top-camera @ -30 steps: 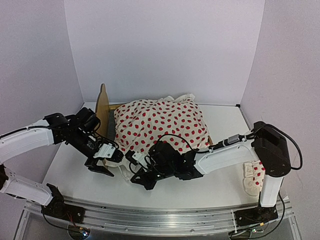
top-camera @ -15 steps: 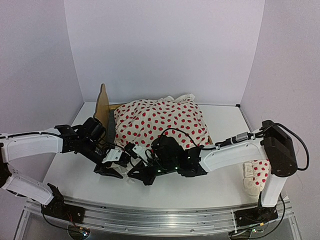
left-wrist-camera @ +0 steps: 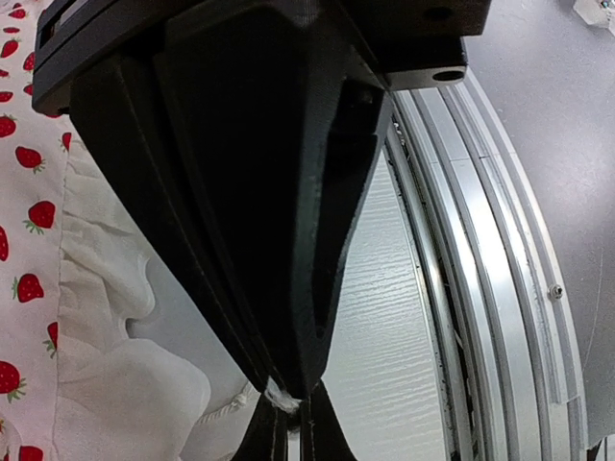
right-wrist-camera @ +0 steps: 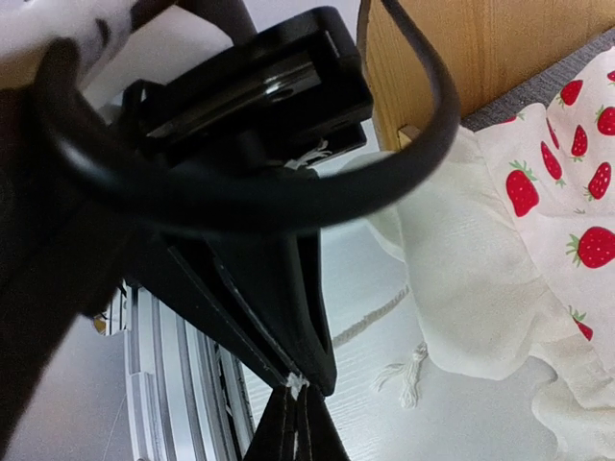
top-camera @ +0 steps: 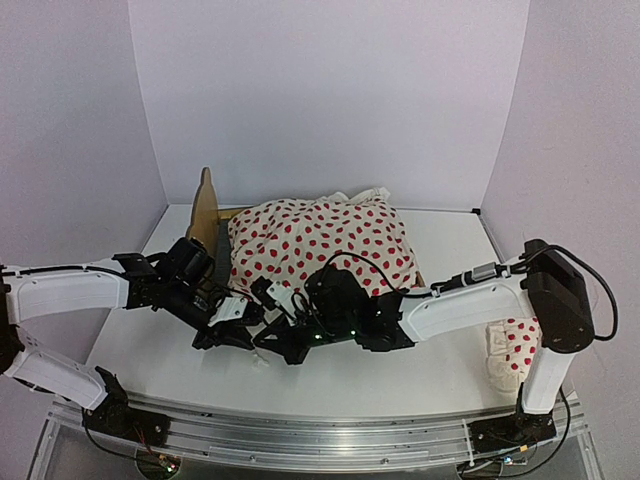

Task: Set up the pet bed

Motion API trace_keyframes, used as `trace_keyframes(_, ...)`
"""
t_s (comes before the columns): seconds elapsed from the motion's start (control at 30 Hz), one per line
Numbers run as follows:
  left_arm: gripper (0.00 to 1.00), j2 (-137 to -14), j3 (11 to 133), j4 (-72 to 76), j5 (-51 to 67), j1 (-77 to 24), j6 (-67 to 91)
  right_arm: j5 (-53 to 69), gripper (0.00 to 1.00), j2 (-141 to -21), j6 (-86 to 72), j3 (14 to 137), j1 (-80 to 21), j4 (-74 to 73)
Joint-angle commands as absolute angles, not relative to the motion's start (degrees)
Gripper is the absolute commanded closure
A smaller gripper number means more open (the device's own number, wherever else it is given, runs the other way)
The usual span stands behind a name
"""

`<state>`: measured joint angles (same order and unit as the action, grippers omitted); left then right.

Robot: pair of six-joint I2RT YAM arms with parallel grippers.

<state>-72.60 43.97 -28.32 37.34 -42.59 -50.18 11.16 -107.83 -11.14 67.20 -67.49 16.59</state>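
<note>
My left gripper (left-wrist-camera: 286,427) is pinched together on a white cord (left-wrist-camera: 231,408) trailing from the duvet (left-wrist-camera: 24,144). My right gripper (right-wrist-camera: 296,423) is likewise closed, with a white tuft (right-wrist-camera: 295,382) nipped at its tips. The two sit almost touching, low over the table (top-camera: 400,370), just in front of the pet bed (top-camera: 206,214), whose base the duvet hides. I judge I'm dressing the bedding's near corner; next calls for opening the right gripper while the left stays closed.
</note>
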Motion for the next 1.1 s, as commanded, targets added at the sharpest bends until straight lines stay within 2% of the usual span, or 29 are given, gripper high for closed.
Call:
trace_keyframes(0.0, 1.0, -71.51, 44.36, -27.74, 34.18, -42.64, -44.25, 10.4, 1.0, -106.76, -13.38, 68.16, -66.43, 18.72)
trace_keyframes(0.03, 1.0, -71.29, 44.41, -27.99, 32.75, -42.5, -43.29, 9.37, 0.98, -106.85, -13.89, 67.72, -66.27, 18.67)
trace_keyframes(0.1, 1.0, -70.73, 44.56, -28.14, 30.38, -42.01, -41.22, 4.97, 0.81, -107.12, -14.32, 66.15, -66.15, 18.43)
trace_keyframes(0.23, 1.0, -68.99, 45.16, -26.51, 25.57, -40.75, -34.58, -0.32, 0.56, -109.36, -13.89, 65.25, -66.35, 17.4)
trace_keyframes(0.33, 1.0, -67.54, 44.96, -24.48, 22.28, -39.15, -29.87, -5.34, 0.44, -112.87, -12.7, 66.45, -67.76, 17.4)
trace_keyframes(0.43, 1.0, -65.99, 44.42, -23.61, 21.07, -37.62, -27.86, -8.17, 0.41, -116.23, -11.53, 68.12, -69.52, 17.4)
trace_keyframes(0.77, 1.0, -60.86, 41.0, -21.7, 19.55, -36.82, -26.8, -11.46, 0.41, -126.79, -11.6, 75.22, -71.91, 16.41)
trace_keyframes(0.87, 1.0, -60.16, 40.6, -21.45, 19.18, -36.74, -26.98, -11.94, 0.45, -128.96, -11.74, 76.7, -72.06, 14.85)
trace_keyframes(0.93, 1.0, -60.04, 40.63, -21.2, 19.08, -36.74, -26.94, -12.44, 0.57, -129.86, -12.12, 77.27, -72.07, 13.75)
trace_keyframes(1.0, 1.0, -60.06, 40.84, -21.05, 19.19, -36.74, -26.73, -12.73, 0.81, -129.76, -12.5, 77.04, -72.11, 12.93)
trace_keyframes(1.07, 1.0, -60.28, 41.31, -21.2, 20.08, -36.74, -26.85, -11.91, 0.96, -128.47, -12.69, 76.37, -72.07, 12.14)
